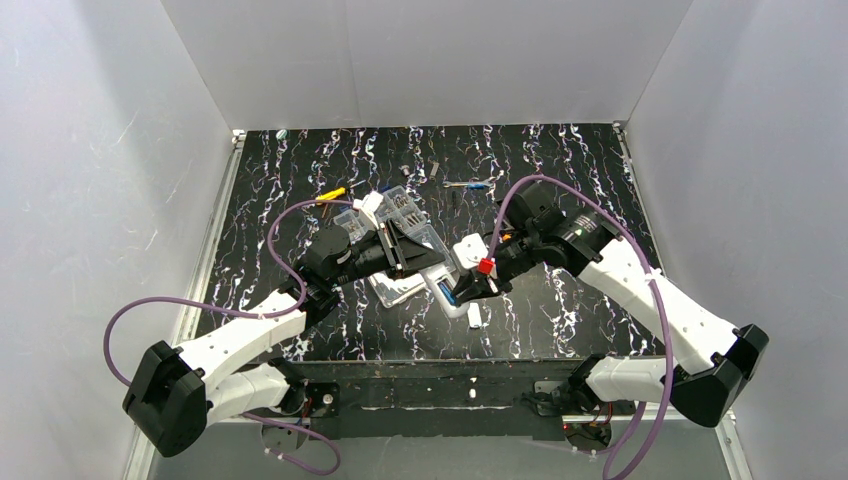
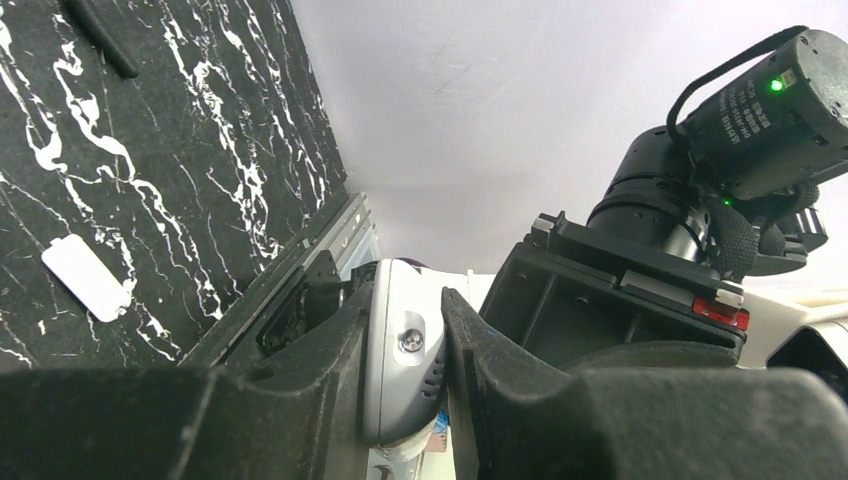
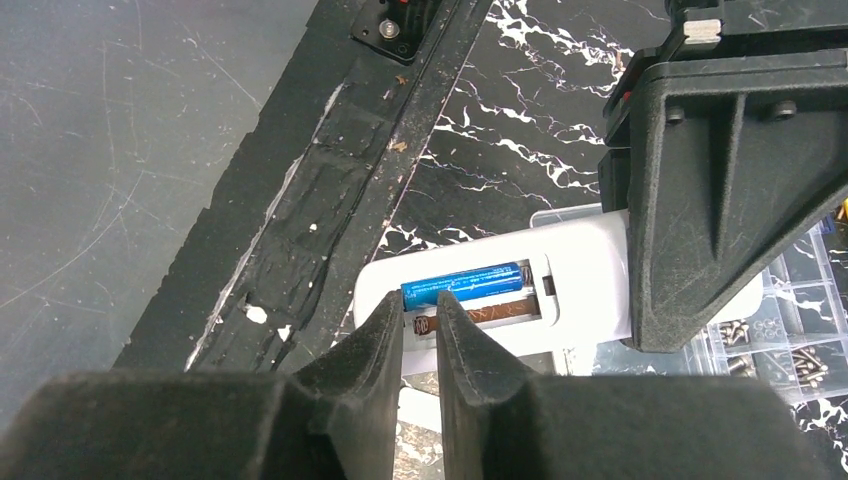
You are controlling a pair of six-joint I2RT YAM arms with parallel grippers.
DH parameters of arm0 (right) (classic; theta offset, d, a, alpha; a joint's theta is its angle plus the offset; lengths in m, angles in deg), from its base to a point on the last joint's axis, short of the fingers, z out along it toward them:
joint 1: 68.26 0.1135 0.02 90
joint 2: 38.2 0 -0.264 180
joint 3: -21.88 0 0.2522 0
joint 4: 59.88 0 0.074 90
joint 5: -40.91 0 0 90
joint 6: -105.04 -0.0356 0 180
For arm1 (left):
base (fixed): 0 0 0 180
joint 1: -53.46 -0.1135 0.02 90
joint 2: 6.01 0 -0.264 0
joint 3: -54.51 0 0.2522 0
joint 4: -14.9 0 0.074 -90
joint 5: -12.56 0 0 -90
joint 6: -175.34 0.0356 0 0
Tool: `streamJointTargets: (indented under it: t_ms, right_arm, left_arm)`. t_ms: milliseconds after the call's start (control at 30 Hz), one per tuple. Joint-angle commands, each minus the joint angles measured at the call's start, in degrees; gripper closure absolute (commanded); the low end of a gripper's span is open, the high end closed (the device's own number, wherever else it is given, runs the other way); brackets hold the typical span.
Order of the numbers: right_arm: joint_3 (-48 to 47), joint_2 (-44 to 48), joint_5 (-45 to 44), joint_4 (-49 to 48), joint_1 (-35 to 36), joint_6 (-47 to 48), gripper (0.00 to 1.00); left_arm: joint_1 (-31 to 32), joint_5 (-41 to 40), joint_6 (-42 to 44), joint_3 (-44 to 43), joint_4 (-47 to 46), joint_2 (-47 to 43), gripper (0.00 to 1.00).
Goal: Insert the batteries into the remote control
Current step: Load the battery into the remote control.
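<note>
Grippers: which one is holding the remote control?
The left gripper: it is clamped on one end of the white remote control. The right gripper only points its tips at the open bay holding a blue battery.

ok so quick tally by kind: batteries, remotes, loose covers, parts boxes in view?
blue battery: 1, lying in the remote's recess
remote control: 1, clamped in the left gripper
white cover piece: 1, loose on the table
clear compartment box: 1
Total: 4. No second battery shows in any view.
</note>
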Motion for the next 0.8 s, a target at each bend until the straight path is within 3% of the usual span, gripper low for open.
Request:
streamJointTargets:
  t_ms: [0, 267, 767]
  right_arm:
    - [0.25, -0.91, -0.27, -1.90, 0.32, -0.37, 0.76]
    - [0.60, -1.57, -0.73, -2.34, 0.29, -1.26, 0.79]
    - [1.85, -1.76, -0.59, -5.27, 0.25, -3.02, 0.82]
  left_arm:
    - [0.42, 0.14, 0.64, -1.59, -2.13, -2.46, 1.00]
    - [0.38, -3.69, 2.47, -1.25, 4.53, -5.10, 1.00]
    - [0.62, -6.08, 1.11, -1.41, 6.21, -4.65, 1.00]
